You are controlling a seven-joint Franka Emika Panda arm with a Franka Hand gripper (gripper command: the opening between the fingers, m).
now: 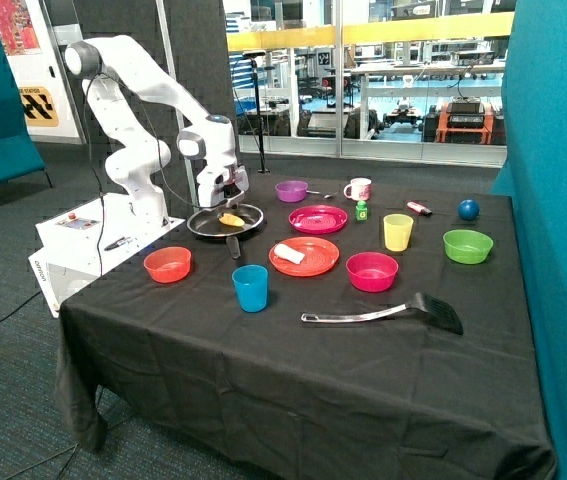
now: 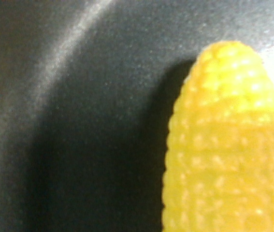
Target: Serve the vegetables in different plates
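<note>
The pincer (image 1: 225, 203) hangs low over the black frying pan (image 1: 206, 227), right above the yellow corn piece (image 1: 231, 219) that lies inside the pan; whether its fingers are apart or closed on the corn cannot be told from either view, since the outside camera sees them only from afar and the wrist camera shows none of them. In the wrist view the corn piece (image 2: 228, 145) fills one side, its kernelled surface resting against the dark pan floor (image 2: 79, 121). Taking the pan as the landmark: the orange-red plate (image 1: 313, 264) sits just beside it toward the front edge of the counter (image 1: 293, 380), and the whitish oblong chunk (image 1: 289, 252) lies on that plate. The magenta plate (image 1: 318, 219) sits beside the pan on the side away from the robot base and appears to hold nothing. A blue cup (image 1: 250, 288) stands in front of the pan, and a red bowl (image 1: 167, 264) sits near it, toward the counter's corner.
</note>
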